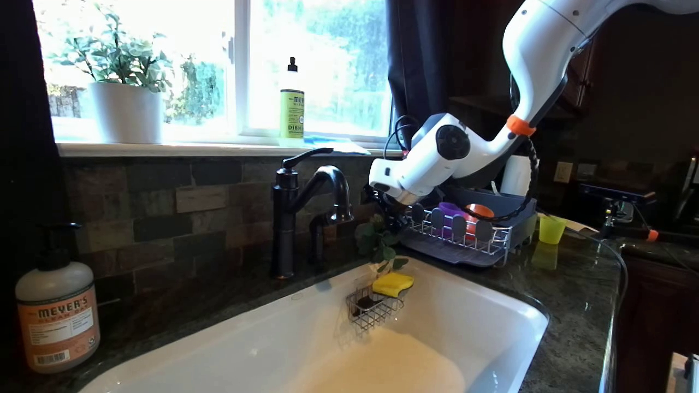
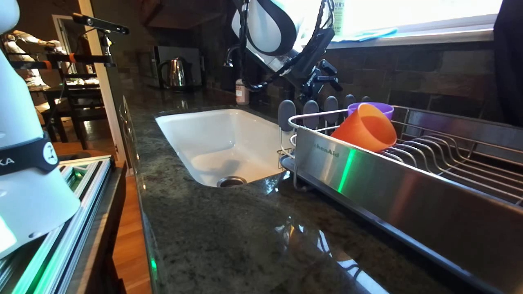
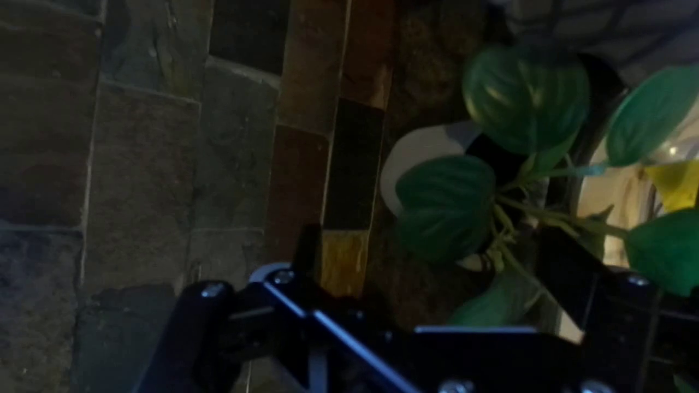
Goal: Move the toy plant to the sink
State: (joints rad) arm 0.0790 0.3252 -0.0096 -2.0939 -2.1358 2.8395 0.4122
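Toy plant (image 1: pixel 385 240) shows by the back rim of the sink (image 1: pixel 306 338), toward one o'clock, in an exterior view, just under the gripper (image 1: pixel 394 217). In an exterior view, past the dish rack (image 2: pixel 392 204), I can't spot it. In the wrist view the jaws look wide, leaves (image 3: pixel 445 207) spread either side of the finger (image 3: pixel 570 278) toward four o'clock; closing there might pinch a lone leaf and slip off.

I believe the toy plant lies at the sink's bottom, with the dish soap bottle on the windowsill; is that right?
No, an exterior view shows the toy plant up by the rim of the sink; the dish soap bottle is as stated.
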